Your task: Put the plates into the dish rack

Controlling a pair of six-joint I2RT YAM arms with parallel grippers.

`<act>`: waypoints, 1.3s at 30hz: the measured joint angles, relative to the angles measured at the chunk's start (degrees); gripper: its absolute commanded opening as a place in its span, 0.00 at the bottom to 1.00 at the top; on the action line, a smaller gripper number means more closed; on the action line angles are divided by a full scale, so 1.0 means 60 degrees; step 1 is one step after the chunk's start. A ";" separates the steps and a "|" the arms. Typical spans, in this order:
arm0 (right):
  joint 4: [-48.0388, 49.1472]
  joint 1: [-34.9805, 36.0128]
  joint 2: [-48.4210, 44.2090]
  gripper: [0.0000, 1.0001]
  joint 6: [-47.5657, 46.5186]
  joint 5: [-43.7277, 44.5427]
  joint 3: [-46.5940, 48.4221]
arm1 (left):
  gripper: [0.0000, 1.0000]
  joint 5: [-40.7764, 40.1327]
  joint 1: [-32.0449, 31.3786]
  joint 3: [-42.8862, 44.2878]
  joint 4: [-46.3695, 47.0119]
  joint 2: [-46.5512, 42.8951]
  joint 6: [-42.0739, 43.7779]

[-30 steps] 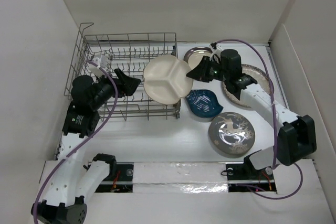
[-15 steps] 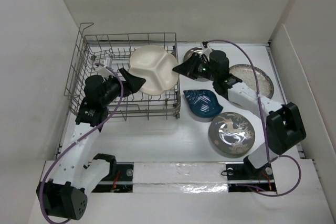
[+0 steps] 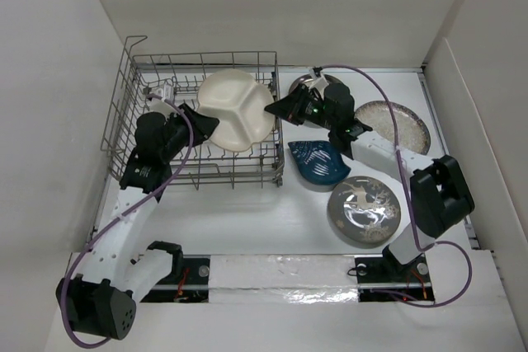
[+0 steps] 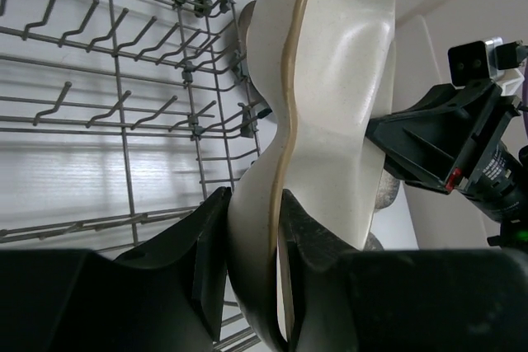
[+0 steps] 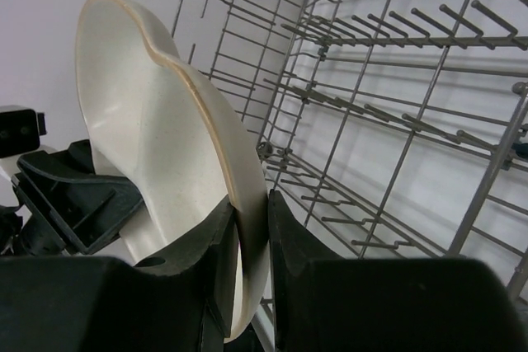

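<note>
The cream three-section plate (image 3: 237,110) is held tilted above the right half of the grey wire dish rack (image 3: 165,172). My left gripper (image 3: 204,126) is shut on its left rim, and my right gripper (image 3: 276,108) is shut on its right rim. In the left wrist view the plate (image 4: 330,80) stands edge-on between the fingers of the left gripper (image 4: 254,205), over the rack's tines (image 4: 124,80). From the right wrist, the right gripper (image 5: 249,204) pinches the plate (image 5: 148,121) by its rim.
A dark blue leaf-shaped dish (image 3: 318,161) lies right of the rack. The grey reindeer-patterned plate (image 3: 364,210) is nearer the arms, and a brown-rimmed plate (image 3: 396,125) lies at the right. Another plate (image 3: 304,83) shows partly behind the right gripper. White walls enclose the table.
The right arm carried the cream plate leftward over the rack. The left arm reached in and its jaws closed on the plate's left rim.
</note>
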 measured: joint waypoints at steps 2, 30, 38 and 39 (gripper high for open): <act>0.0233 0.0007 0.0066 0.39 0.0138 -0.0117 -0.0036 | 0.00 -0.0208 -0.0033 0.0426 -0.0503 0.0011 0.0237; 0.0994 -0.1603 -0.3038 0.86 -0.1002 -0.1370 -0.3544 | 0.00 -0.2186 -0.0211 0.6568 -0.5697 0.3665 0.2743; 0.0452 -0.2135 -0.3581 0.86 -0.1370 -0.1475 -0.4018 | 0.00 -0.4841 -0.1530 0.9770 -0.7380 0.6218 0.3177; 0.0401 -0.2157 -0.3690 0.86 -0.1421 -0.1494 -0.4054 | 0.00 -0.5085 -0.1705 1.0703 -0.7610 0.6772 0.3286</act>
